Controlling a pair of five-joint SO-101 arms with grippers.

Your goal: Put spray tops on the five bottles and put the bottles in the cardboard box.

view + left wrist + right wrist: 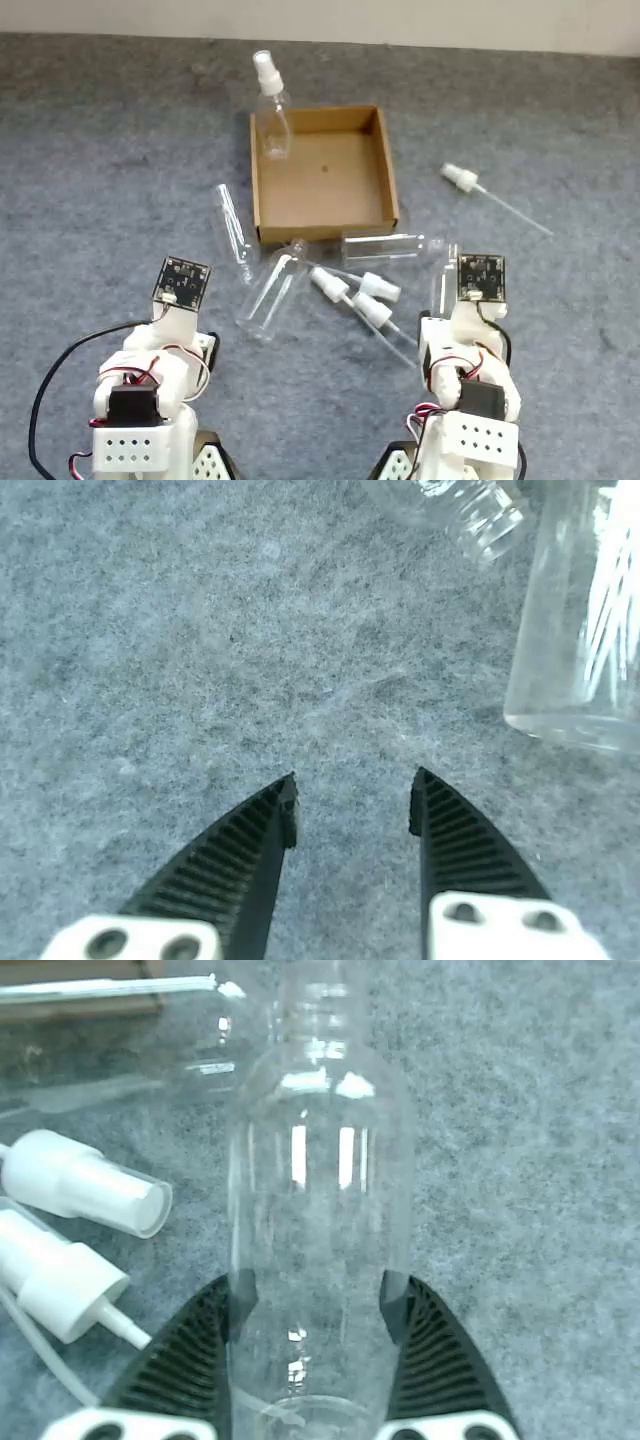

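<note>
The brown box [388, 170] is shallow and open upward. In its far left corner one clear bottle [274, 125] stands upright, with a white top [265, 66] already on it. A second bottle [232, 230] lies by the front left corner, a third bottle [272, 295] nearer, a fourth bottle [385, 247] along the front wall, and a fifth bottle [320, 1190] further right. Three loose tops [380, 288] (each with a thin tube) lie together among them. One more lies right of the box.
</note>
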